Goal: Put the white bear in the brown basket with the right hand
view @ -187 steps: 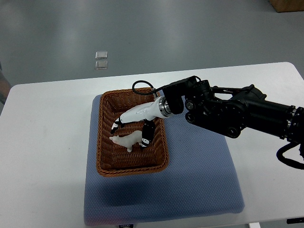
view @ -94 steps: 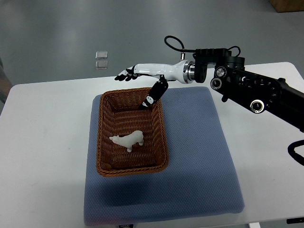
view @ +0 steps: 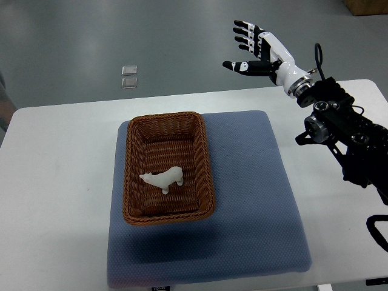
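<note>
Top view showed the white bear (view: 163, 179) lying in the brown basket (view: 167, 121), seemingly light and rigid, best pinched at its body; right hand (view: 259, 50) spread, empty.

The right hand (view: 259, 51) was raised at the far right of the scene, well up and away from the near side. Its white shell with black joints and fingertips showed the palm, and the fingers (view: 245, 33) were spread apart and extended toward the left, with nothing between them. The thumb (view: 237, 66) stuck out separately on the near side of the palm, also pointing left. A metal wrist ring joined the hand to the black forearm (view: 339, 130), which ran down and to the right, toward the picture's right edge, with a thin black cable looping by the wrist.
</note>
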You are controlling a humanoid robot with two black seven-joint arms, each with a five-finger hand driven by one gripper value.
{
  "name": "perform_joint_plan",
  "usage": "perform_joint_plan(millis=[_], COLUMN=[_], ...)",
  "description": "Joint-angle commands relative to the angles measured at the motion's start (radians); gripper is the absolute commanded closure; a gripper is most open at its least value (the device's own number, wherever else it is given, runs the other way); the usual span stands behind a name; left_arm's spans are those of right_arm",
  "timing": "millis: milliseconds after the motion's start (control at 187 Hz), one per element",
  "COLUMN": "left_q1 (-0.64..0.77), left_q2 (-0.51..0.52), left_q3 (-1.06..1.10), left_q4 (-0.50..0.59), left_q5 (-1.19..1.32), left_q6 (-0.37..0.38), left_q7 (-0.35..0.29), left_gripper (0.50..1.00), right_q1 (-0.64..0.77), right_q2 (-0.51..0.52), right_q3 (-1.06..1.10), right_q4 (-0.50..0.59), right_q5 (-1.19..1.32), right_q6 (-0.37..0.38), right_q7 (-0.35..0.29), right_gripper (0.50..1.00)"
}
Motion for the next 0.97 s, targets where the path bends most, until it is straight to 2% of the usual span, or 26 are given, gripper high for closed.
perform_joint_plan(millis=[0,166,251,422,893,968], left_q1=[0.0,0.0,0.0,0.0,0.0,0.0], left_q2=[0.0,0.0,0.0,0.0,0.0,0.0], left_q3=[0.0,0.0,0.0,0.0,-0.001,0.0], left_q4=[0.0,0.0,0.0,0.0,0.0,0.0], left_q5=[0.0,0.0,0.0,0.0,0.0,0.0], left_q6=[0.001,-0.001,0.001,0.001,0.001,0.001], left_q7=[0.0,0.0,0.0,0.0,0.0,0.0], left_gripper=[0.5,0.5,0.5,0.5,0.5,0.5], right_q1=[-0.049,-0.075,-0.077,-0.087,-0.091,-0.091], right_q2=[0.025,0.037,0.039,0.068,0.068,0.068], right_q3=[0.005,0.003,-0.014,-0.012,-0.006,-0.008], right_q4=[-0.012,-0.04,-0.056,-0.078,-0.093,-0.093], right_q5=[0.091,0.349,0.43,0.438,0.446,0.447], right_q6=[-0.029,-0.121,-0.124,-0.133,-0.136,-0.154], right_q7=[0.009,0.008,0.008,0.011,0.011,0.012], right_gripper=[0.585,0.585,0.585,0.583,0.583,0.581])
